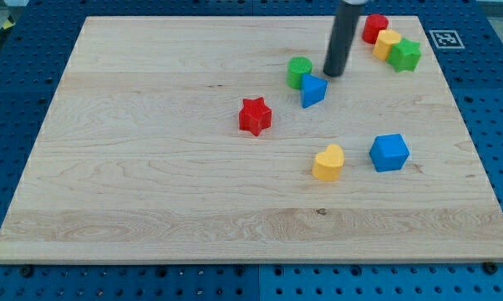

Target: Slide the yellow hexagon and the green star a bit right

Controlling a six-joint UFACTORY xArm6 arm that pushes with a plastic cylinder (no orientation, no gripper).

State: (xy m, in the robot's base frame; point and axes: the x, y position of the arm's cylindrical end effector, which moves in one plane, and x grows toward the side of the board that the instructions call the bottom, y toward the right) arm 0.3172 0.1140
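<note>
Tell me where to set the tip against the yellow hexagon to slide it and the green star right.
No pincer here, so it is a push. Set my tip on the yellow hexagon's face toward the view's left, probably slightly low. The green star touches its lower right, so one rightward push should carry both. The red block crowds its upper left; approach from below that.

You had one camera only, so no second view shared anything with it. It looked down at a slant from above the near long edge of the counter [151, 209], facing toward the far edge at the view's top. It sat far enough back that all four edges of the counter fitted in frame. The end effector, my tip [332, 73], entered from the view's top, its upper part cut off by the frame.
</note>
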